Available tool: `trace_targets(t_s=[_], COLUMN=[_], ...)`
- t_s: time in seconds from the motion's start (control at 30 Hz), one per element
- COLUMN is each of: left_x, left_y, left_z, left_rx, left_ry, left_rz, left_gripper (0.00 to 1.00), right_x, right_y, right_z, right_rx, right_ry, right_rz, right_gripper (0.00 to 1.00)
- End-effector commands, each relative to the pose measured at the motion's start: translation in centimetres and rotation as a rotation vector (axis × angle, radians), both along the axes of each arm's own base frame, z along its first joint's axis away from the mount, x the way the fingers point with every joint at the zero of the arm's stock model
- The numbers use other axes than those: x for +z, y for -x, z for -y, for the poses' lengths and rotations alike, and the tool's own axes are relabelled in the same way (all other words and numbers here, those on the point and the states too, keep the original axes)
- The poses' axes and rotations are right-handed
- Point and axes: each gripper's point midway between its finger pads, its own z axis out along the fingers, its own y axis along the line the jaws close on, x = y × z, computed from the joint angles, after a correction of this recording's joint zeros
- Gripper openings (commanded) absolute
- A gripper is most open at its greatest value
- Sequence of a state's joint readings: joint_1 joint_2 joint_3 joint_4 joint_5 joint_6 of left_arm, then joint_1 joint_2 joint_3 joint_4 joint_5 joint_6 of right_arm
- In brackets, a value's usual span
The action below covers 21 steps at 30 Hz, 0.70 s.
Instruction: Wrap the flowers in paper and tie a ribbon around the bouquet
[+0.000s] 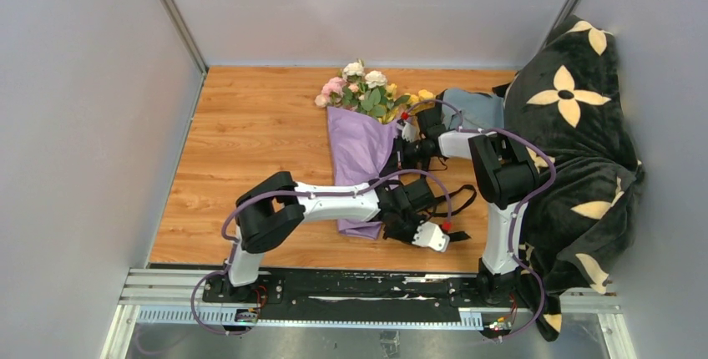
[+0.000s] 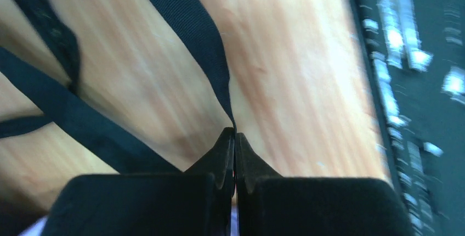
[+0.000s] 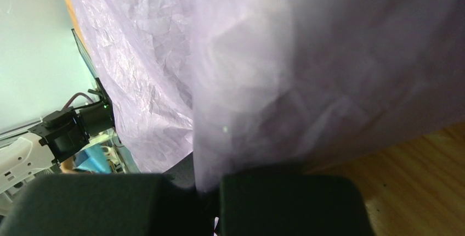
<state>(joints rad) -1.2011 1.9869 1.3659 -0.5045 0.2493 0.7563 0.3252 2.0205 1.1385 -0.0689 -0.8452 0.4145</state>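
while the left jaws, just right of the bouquet's (image 1: 361, 146) stem end, pinch the ribbon (image 2: 192, 22) tight, the right jaws clamp the paper (image 3: 274, 55) on its right flank; a sharp tug could tear paper or slip ribbon, loosening flowers (image 1: 361, 88) at its far end.

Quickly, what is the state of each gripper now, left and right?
The left gripper is closed, pinching the ribbon.
The right gripper is closed, holding the paper.
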Motion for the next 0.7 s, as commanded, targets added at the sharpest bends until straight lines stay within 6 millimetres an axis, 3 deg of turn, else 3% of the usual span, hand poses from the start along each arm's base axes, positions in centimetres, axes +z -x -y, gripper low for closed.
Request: trace_targets(t_s=[0.0, 0.07, 0.13, 0.23, 0.33, 0.53, 0.67], left_x=[5.4, 7.7, 8.9, 7.5, 6.2, 5.1, 3.9], left_y=[6.1, 8.6, 9.9, 9.6, 8.4, 7.9, 5.7], left_z=[-4.2, -7.7, -11.9, -17.7, -21.9, -26.0, -28.8], left_rx=[-0.016, -0.073, -0.104, -0.021, 0.063, 0.135, 0.238], left_ry=[-0.042, -0.072, -0.136, -0.251, -0.312, -0.34, -0.346], left_rz=[-0.261, -0.334, -0.373, -0.417, -0.416, -0.445, -0.455], left_gripper=[0.0, 0.0, 0.0, 0.0, 0.0, 0.0, 0.0], right_x=[-0.7, 0.1, 1.4, 3.6, 5.7, 7.3, 8.8], right_y=[0.4, 0.2, -0.2, -1.3, -2.5, -3.9, -4.5], right_z=[1.1, 1.2, 1.0, 0.8, 0.3, -0.1, -0.4], right_rx=[0.001, -0.001, -0.004, -0.028, -0.05, -0.07, -0.07], right_ry=[0.106, 0.111, 0.103, 0.087, 0.065, 0.065, 0.049], right_rz=[-0.012, -0.005, 0.016, 0.043, 0.064, 0.064, 0.073], right_gripper=[0.0, 0.0, 0.0, 0.0, 0.0, 0.0, 0.0])
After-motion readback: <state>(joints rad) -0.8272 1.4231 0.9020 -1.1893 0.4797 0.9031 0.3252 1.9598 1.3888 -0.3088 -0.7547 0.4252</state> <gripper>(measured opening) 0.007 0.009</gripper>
